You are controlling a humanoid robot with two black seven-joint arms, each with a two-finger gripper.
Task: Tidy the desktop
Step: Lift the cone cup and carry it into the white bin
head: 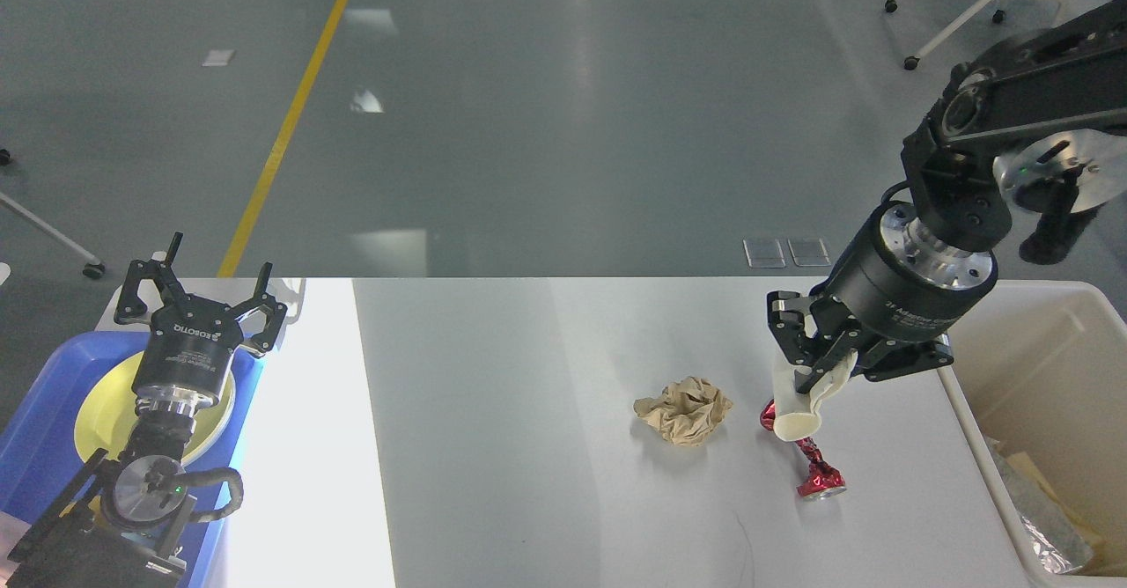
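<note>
White table (493, 447) fills the lower part of the head view, its far edge running across the middle of the frame, with grey floor (563, 113) beyond. Right gripper (814, 368) hangs above the table's right part, near the far edge; its fingers (786, 324) pinch a cream spoon (797, 407), which hangs bowl-down from them. Directly below and behind the spoon's bowl lies a red drink can (814, 474), twisted, on the table; whether spoon and can touch cannot be told. Just left of these lies a crumpled brown paper ball (684, 409), apart from the can. Cream bin (968, 412) stands at the table's right edge, beside the right arm; crumpled foil and paper lie inside it at the lower right.

Left gripper (204, 293) is at the far left, pointing away from the camera, fingers (264, 284) spread and holding nothing. It hovers over a blue tray (44, 429) that sits at the table's left end and holds a yellow plate (101, 416). A strip of bright light falls on the table just right of the tray. Chair legs with castors (968, 16) show on the floor at upper right, and a yellow line (290, 121) crosses the floor at upper left.
</note>
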